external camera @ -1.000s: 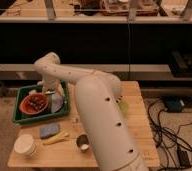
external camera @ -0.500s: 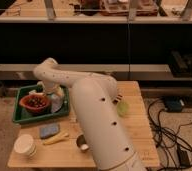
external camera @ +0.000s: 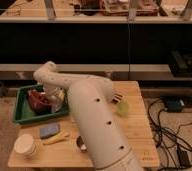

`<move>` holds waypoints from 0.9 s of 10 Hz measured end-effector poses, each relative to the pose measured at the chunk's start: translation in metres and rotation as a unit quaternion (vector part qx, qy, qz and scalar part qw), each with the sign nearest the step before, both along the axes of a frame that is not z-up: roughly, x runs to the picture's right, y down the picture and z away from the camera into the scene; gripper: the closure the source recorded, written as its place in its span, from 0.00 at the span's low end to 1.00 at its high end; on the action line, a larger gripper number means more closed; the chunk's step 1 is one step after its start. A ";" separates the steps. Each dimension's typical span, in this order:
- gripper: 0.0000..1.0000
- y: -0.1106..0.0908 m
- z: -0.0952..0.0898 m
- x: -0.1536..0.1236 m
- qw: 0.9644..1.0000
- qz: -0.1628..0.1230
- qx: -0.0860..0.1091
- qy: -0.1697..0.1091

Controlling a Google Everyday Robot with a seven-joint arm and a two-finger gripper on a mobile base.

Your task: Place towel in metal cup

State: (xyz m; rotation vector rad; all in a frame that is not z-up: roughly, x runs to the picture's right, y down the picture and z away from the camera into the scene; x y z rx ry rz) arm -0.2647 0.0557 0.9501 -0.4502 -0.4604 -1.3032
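Observation:
My gripper [external camera: 55, 96] is at the end of the white arm, low over the right part of the green tray [external camera: 22, 113]. A pale grey-white towel [external camera: 59, 103] shows right at the gripper, by the tray's right side; whether it is held I cannot tell. The metal cup [external camera: 81, 144] stands on the wooden table near the front, partly hidden behind my arm, well in front of and to the right of the gripper.
A red bowl [external camera: 37, 99] sits in the tray. A blue-grey pad [external camera: 49, 131], a yellow object [external camera: 56, 138] and a white cup [external camera: 25, 145] are at the front left. A green cup [external camera: 122, 108] stands at the right. Cables lie on the floor at the right.
The arm's bend has sunk a little and the gripper has shifted slightly over the tray's right side. The red bowl has tipped in the tray; the things outside the tray have not moved.

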 end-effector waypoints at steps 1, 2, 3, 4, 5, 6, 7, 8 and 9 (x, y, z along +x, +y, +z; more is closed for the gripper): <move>0.36 0.007 0.005 0.000 1.000 0.001 -0.004 0.007; 0.36 0.013 0.009 0.002 1.000 0.002 -0.009 0.011; 0.39 0.015 0.009 0.002 1.000 0.003 -0.010 0.013; 0.51 0.013 0.008 0.001 1.000 0.003 -0.009 0.011; 0.59 0.013 0.008 0.002 1.000 0.003 -0.009 0.011; 0.67 0.013 0.007 0.004 1.000 0.002 -0.010 0.014; 0.77 0.013 0.007 0.004 1.000 0.002 -0.010 0.014; 0.88 0.012 0.007 0.004 1.000 0.002 -0.010 0.014; 0.96 0.011 0.006 0.004 1.000 0.002 -0.009 0.013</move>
